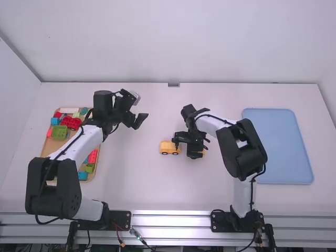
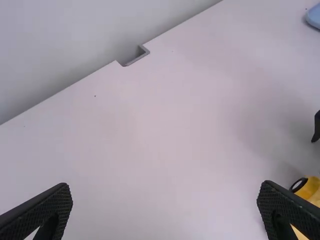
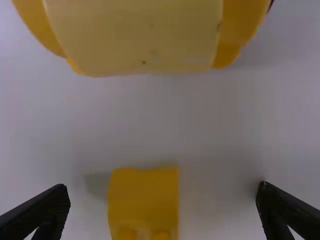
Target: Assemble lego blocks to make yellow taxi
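your right gripper: in the high view it (image 1: 194, 147) sits just right of the frame's middle, fingers pointing down near the table; your right wrist view shows them set wide, with a gap on either side of the block between them.
small block: a deep-yellow plastic block (image 3: 143, 202), studs on one end, lower middle of your right wrist view, touching neither finger.
taxi body: the yellow lego car body with black wheels (image 1: 169, 148) is on the table near the middle of the high view, just left of your right gripper.
your left gripper: upper left of the high view (image 1: 142, 121), fingers wide apart with nothing between them.
parts tray: a light-brown tray (image 1: 49, 148) of red, green and blue blocks, far left.
other tray: flat, light-blue plastic (image 1: 278, 147), at the right.
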Controlling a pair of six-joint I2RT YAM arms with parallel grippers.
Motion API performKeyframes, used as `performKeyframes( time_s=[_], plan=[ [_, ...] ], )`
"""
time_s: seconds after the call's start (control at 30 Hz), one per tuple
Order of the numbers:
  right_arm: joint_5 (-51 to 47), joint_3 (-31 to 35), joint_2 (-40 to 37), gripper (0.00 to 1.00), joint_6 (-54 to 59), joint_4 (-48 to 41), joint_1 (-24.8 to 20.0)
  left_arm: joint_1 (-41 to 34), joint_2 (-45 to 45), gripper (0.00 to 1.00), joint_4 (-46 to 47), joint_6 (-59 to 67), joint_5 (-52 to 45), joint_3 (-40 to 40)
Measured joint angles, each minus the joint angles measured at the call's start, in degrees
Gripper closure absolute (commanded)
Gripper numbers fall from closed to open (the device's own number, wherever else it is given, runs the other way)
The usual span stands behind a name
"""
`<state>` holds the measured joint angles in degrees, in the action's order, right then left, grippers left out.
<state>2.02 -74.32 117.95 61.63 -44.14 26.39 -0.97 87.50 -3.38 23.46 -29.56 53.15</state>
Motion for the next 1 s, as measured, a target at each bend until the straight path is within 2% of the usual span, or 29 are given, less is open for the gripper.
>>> performKeyframes(
  time_s=[0.13, 0.23, 0.43, 0.5, 0.57, 0.63, 0.73, 0.77, 0.87, 1.0],
  plan=[
    [2.8, -4.5, 0.0, 0.01, 0.0, -4.6, -0.2, 0.0, 0.0, 0.01, -0.2, 0.0, 0.0, 0.0],
    [5.9, -6.0, -1.4, 0.01, 0.1, -5.0, -1.0, 0.0, 0.0, 0.01, 0.5, 0.0, 0.0, 0.0],
    [14.2, -2.0, -13.2, 0.01, 0.0, 1.9, -6.4, 0.0, 0.0, 0.01, 3.9, 3.7, -1.3, 0.0],
    [18.3, 3.4, -20.0, 0.01, 0.1, 7.1, -10.0, 0.0, 0.0, 0.01, 6.3, 8.3, -4.6, 0.0],
    [20.8, 7.0, -23.2, 0.01, 0.1, 10.0, -12.0, 0.0, 0.0, 0.01, 7.2, 10.9, -6.8, 0.0],
    [25.4, 14.5, -27.4, 0.01, 0.0, 17.9, -15.3, -0.2, 0.0, 0.03, 9.0, 16.1, -11.7, 0.0],
    [29.9, 23.8, -29.2, 0.01, 0.0, 28.4, -18.4, -1.0, 0.2, 0.01, 8.8, 21.1, -16.3, 0.0],
    [30.1, 24.2, -29.2, 0.01, 0.1, 28.9, -18.5, -1.0, 0.2, 0.01, 8.7, 21.3, -16.5, 0.0],
    [33.0, 33.1, -29.1, 0.01, 0.0, 41.3, -20.6, -2.8, 2.9, 0.01, 8.3, 24.7, -20.4, 0.0],
    [35.0, 39.7, -29.2, 0.01, 0.0, 50.9, -21.4, -4.7, 8.8, 0.01, 7.2, 28.6, -24.4, 0.0]
  ],
)
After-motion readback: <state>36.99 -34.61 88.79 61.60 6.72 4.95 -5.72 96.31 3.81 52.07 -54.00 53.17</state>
